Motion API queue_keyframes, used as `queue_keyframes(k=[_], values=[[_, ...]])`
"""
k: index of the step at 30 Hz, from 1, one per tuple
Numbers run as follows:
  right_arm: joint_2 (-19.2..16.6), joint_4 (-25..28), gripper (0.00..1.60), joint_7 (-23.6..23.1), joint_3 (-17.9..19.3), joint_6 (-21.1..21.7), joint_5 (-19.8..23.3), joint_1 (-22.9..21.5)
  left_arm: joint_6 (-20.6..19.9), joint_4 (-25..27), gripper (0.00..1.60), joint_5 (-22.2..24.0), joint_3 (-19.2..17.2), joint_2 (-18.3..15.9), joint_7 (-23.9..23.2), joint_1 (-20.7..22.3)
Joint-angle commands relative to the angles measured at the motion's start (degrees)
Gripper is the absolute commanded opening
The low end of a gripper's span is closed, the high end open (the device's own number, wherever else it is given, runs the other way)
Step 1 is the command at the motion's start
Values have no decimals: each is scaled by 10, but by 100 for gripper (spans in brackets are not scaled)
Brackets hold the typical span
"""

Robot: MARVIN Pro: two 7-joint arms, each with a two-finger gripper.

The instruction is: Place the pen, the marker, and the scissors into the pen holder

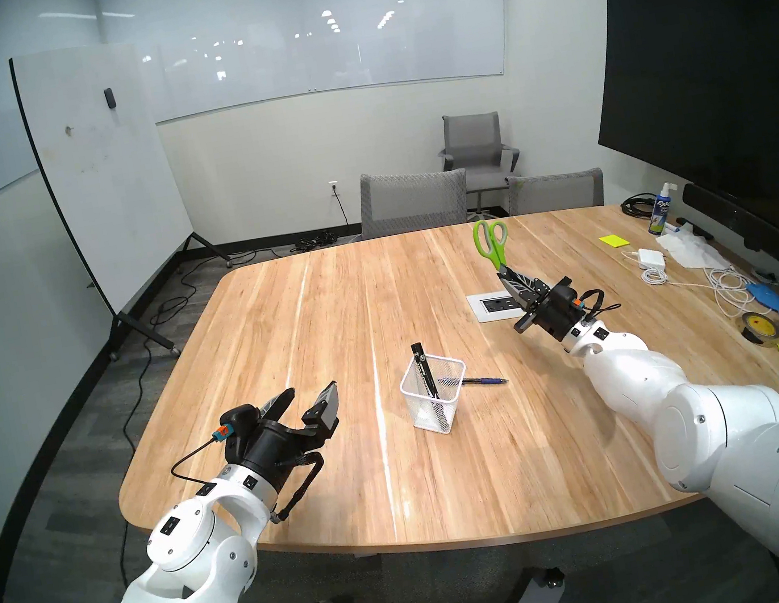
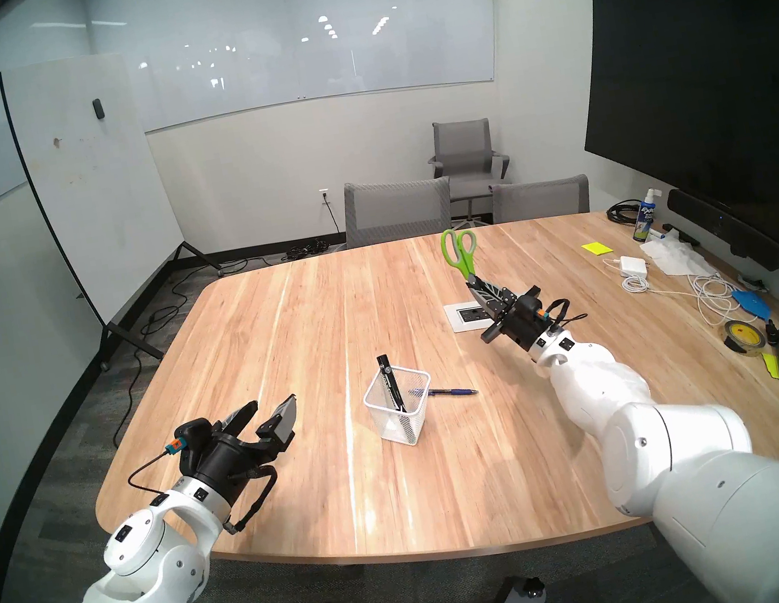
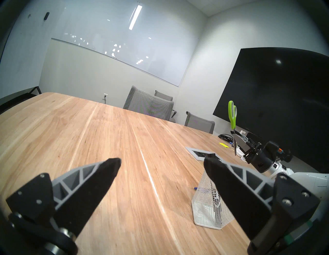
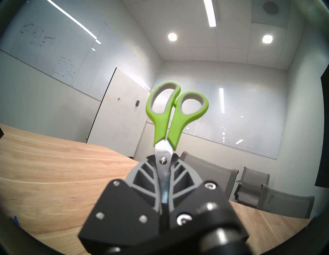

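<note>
In the head view the right gripper [image 1: 508, 274] is sitting in the right half of the frame, raised off the wooden table [image 1: 282, 341] and tilted up toward the far wall. Its jaws are pressing together on the silver blades of the scissors [image 1: 491, 242], so the green and grey loop handles are sticking up above the fingertips, near the upper right of the tabletop. The right wrist view is showing the same grip from behind: the blades are running down between the two grey ribbed fingers [image 4: 142, 175], with the pivot screw just above the fingertips and the handles filling the centre of the frame.

The left gripper [image 1: 308, 397] is hanging in the lower left of the head view, over the near left corner of the table. Its jaws are standing wide apart with nothing between them; in the left wrist view the two black fingers [image 3: 108, 171] are reaching in from the bottom corners with bare wood showing in the gap.

The white mesh pen holder [image 1: 435, 395] is standing on the table just below the middle of the head view, between the two arms. The black marker [image 1: 424, 370] is leaning inside it, cap end poking out above the upper left of the rim. The blue pen [image 1: 484, 381] is lying flat on the table just to the right of the holder, its near end showing through the mesh, so whether it is touching the holder cannot be told.
</note>
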State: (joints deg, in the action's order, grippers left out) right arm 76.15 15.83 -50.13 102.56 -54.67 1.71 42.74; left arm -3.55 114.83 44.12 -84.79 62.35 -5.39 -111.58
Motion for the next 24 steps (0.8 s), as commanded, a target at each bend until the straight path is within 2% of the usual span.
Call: queue_keyframes(k=[1, 24], values=[[10, 40, 0, -30, 1, -3, 12, -8, 2, 9, 160, 0, -1, 1, -1, 2], [31, 134, 0, -27, 7, -3, 32, 29, 2, 6, 160, -2, -1, 3, -5, 5]])
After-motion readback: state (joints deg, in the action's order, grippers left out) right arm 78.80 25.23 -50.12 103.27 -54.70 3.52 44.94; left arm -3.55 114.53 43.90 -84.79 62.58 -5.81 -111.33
